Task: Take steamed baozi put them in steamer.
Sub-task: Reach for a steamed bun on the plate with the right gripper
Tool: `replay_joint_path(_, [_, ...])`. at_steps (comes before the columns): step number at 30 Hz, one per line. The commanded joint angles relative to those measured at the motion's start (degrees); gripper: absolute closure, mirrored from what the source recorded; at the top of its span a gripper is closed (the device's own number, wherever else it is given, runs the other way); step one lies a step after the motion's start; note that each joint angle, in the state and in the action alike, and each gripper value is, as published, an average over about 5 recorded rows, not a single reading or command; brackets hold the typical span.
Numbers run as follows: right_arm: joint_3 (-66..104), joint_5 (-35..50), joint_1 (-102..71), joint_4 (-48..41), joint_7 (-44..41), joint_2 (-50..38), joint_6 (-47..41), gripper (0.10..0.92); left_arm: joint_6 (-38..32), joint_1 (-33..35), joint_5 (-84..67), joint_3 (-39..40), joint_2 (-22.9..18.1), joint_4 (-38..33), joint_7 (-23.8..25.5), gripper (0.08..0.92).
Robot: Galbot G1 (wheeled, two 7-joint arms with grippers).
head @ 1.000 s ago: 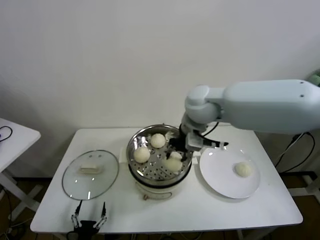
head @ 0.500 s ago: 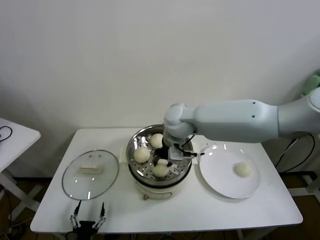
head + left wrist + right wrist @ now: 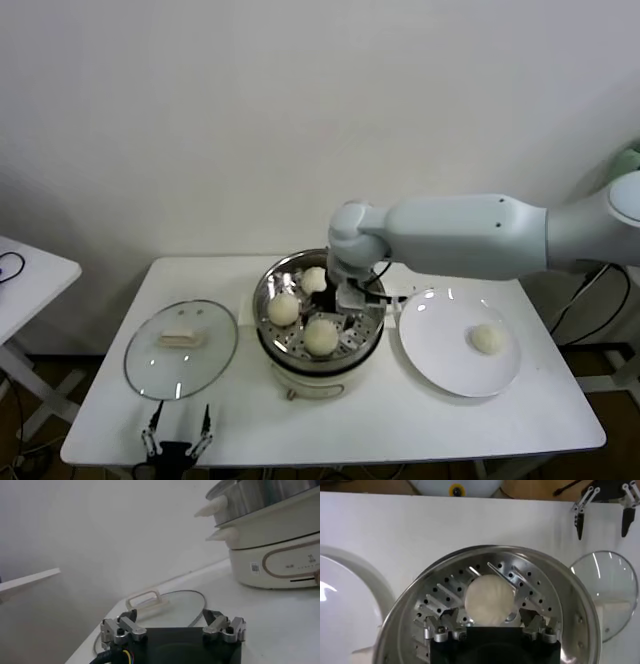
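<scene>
Right gripper (image 3: 490, 625) jaws open over baozi (image 3: 320, 336) in steamer (image 3: 268, 283)

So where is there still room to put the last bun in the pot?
Inside the steamer, three baozi fill the left and front, and the right gripper hangs open there. The tray's right side, toward the plate, looks bare.

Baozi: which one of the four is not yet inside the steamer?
The baozi on the white plate, at, right of the steamer. The other three lie on the perforated tray inside it.
</scene>
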Motion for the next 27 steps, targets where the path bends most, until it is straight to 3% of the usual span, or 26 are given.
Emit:
replay_joint_path(1, [-5.7, 16.8, 13.3, -6.3, -7.3, -3.5, 1.2, 0.204, 0.0, 0.1, 0.1, 0.0, -0.1, -0.3, 0.0, 0.177])
replay_joint_path(5, [-13.8, 26.3, 19.7, -8.8, -9.4, -9.0, -7.2, 0.203, 0.0, 0.2, -0.1, 0.0, 0.0, -0.6, 0.1, 0.177])
replay_joint_path(11, [-22.8, 30.4, 19.9, -8.7, -5.7, -20.0, -20.8, 0.203, -0.3, -0.3, -0.6, 0.3, 0.2, 0.1, 0.2, 0.177])
replay_joint_path(18, [-19.9, 25.0, 8.9, -9.3, -2.0, -30.6, -29.9, 0.203, -0.3, -1.1, -0.8, 0.6, -0.1, 1.1, 0.3, 0.177])
replay_joint_path(27, [-7.3, 16.4, -8.9, -16.0, 0.2, -33.9, -32.1, 0.203, -1.3, -0.8, -1.6, 0.5, -0.2, 1.5, 0.9, 0.177])
